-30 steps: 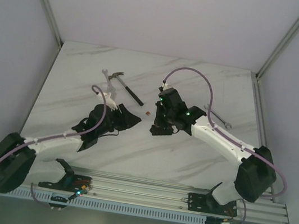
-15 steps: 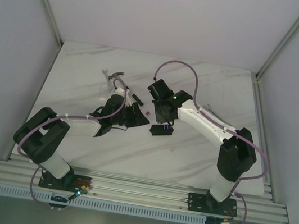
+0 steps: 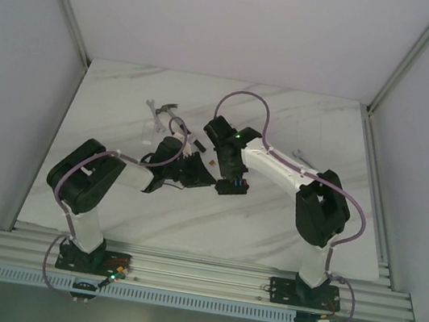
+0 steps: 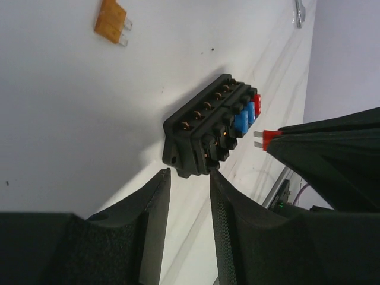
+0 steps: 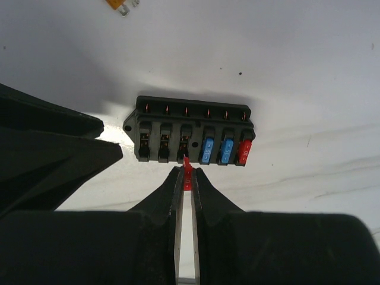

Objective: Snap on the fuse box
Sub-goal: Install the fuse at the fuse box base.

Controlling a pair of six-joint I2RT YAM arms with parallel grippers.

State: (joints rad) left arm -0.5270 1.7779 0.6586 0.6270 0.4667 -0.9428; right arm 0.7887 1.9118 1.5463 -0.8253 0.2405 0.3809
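The fuse box is a black block lying on the white table, with two blue fuses and one red fuse in its right-hand slots and three slots showing bare contacts. My right gripper is shut on a small red fuse, whose tip sits at the third slot from the left. My left gripper stands open, its fingertips at either side of the near end of the fuse box. In the top view both grippers meet at the fuse box in the middle of the table.
A loose orange fuse lies on the table beyond the box. A hammer and a small wrench lie at the back left. Another wrench lies at the right, behind the right arm.
Both arms have swung in toward the table's middle. The left gripper has moved right up to the box's end. The right gripper has brought the red fuse to the box.
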